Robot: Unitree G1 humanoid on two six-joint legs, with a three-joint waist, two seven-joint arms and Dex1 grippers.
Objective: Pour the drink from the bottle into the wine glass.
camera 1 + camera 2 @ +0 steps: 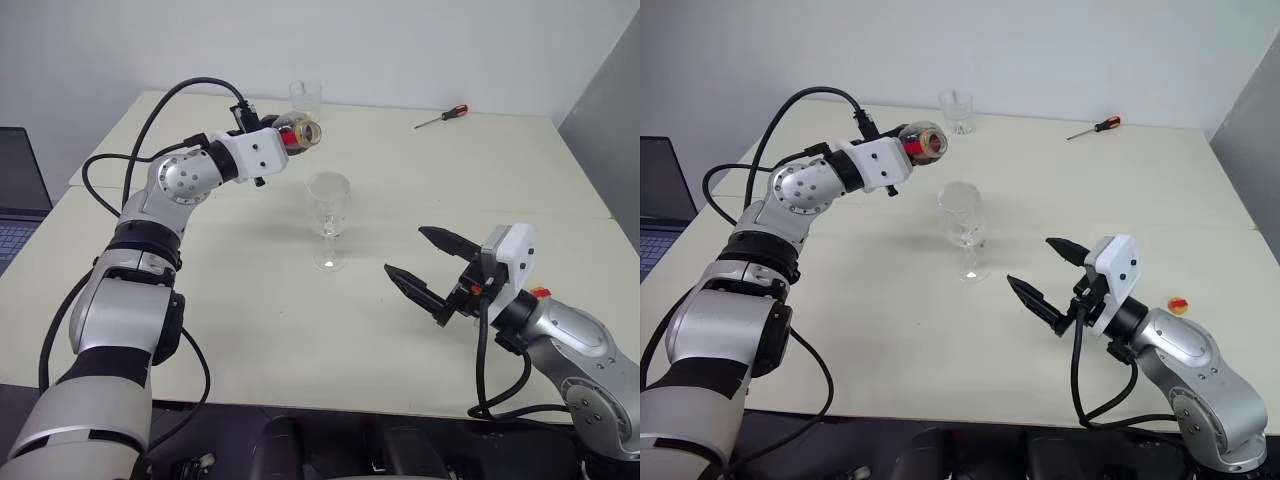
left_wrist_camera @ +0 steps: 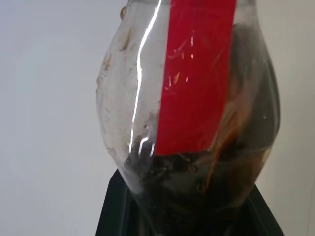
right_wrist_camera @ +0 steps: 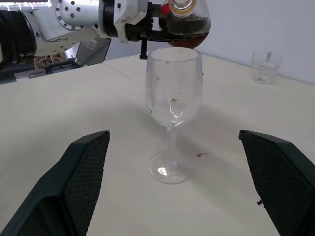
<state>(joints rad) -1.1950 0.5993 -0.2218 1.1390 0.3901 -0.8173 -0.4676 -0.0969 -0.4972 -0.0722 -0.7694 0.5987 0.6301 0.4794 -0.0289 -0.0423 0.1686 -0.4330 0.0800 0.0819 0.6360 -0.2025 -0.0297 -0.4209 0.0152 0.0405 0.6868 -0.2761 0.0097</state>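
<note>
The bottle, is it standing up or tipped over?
Tipped. The bottle lies sideways in the left gripper, mouth facing the glass.

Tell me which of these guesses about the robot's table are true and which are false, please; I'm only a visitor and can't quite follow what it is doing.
1. The left gripper holds the bottle tipped on its side in the air. True.
2. The wine glass is full of dark drink. False: its bowl looks empty, and the drink is inside the bottle.
3. The right gripper is clamped on the stem of the wine glass. False: its jaws stand open and apart from the glass, holding nothing.
4. A screwdriver with a red handle lies at the far side of the table. True.
5. The bottle has its cap on. False: its mouth is open.
</note>
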